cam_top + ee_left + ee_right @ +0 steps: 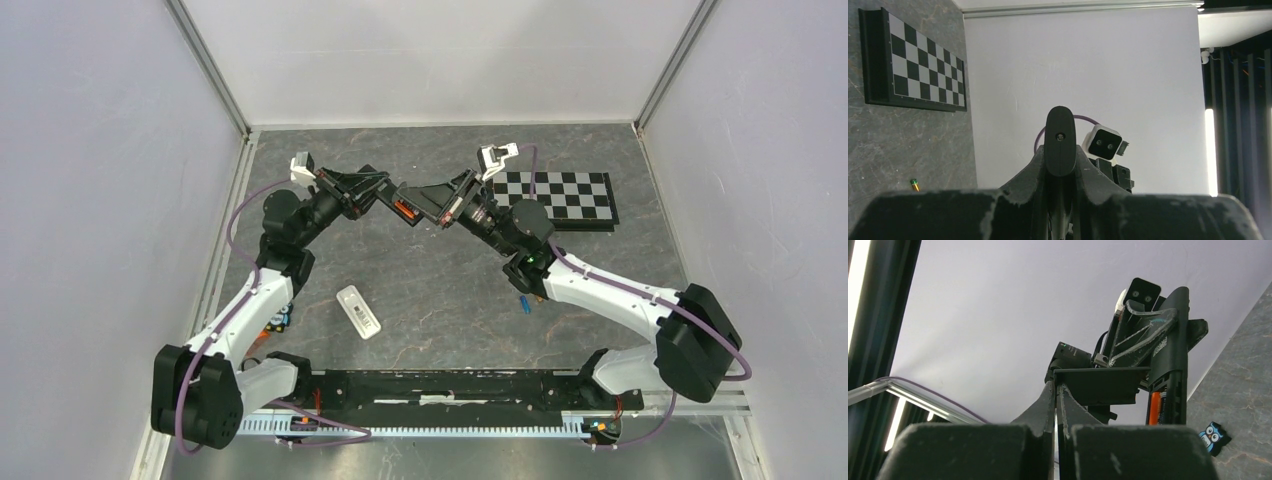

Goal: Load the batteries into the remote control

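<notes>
1. Step in hand, my read: seating a cell in the remote (pixel 1178 355) mid-air. My left end effector (pixel 383 196) pinches the remote by its body, off the worktop (pixel 450 290). My right end effector (pixel 1056 392) has its fingers pressed together with nothing visible between them, tips just beside the remote.
2. Doing it well: keep the left pinch firm and steady. Push with the right tips on the cell's free end, gently, along the bay, so the remote doesn't twist in the grip. Polarity marks are too small to read here.
3. Batteries: the orange battery (pixel 1154 407) sits in the open bay. The blue battery (pixel 523 303) lies on the worktop beside my right arm. The brownish-gold battery (pixel 913 185) is also on the worktop, well apart from the remote.
4. Axis: in the top view the remote's long axis runs slanted from my left end effector toward my right one, bay end nearest the right tips. The orange battery lies parallel to it.
5. The white flat piece (pixel 358 311) on the worktop is possibly the cover; can't tell.
</notes>
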Action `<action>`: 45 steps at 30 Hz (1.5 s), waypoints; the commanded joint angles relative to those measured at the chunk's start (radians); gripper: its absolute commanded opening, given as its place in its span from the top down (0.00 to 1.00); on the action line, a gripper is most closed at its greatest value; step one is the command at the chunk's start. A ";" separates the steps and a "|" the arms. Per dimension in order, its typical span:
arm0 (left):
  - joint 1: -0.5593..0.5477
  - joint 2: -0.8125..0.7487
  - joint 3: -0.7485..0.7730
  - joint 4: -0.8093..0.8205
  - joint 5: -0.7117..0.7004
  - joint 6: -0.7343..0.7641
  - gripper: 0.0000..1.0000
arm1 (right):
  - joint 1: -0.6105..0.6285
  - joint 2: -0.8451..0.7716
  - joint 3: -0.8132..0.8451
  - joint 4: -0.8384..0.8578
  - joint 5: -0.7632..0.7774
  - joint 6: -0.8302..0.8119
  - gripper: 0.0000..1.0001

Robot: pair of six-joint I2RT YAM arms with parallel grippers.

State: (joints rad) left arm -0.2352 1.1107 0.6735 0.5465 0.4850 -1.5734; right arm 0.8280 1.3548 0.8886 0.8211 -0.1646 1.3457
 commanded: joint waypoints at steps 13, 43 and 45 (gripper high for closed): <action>0.005 0.006 -0.013 0.120 0.043 -0.088 0.98 | -0.004 0.000 -0.052 0.047 0.076 0.067 1.00; 0.006 0.060 0.020 0.165 0.015 -0.145 0.98 | 0.008 -0.022 -0.071 -0.223 0.157 0.131 1.00; 0.005 0.064 0.024 0.155 0.008 -0.143 0.98 | 0.013 -0.016 -0.064 -0.226 0.153 0.126 1.00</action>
State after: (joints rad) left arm -0.2310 1.1812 0.6476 0.6037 0.5003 -1.6482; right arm 0.8314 1.3209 0.8085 0.7277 -0.0250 1.4807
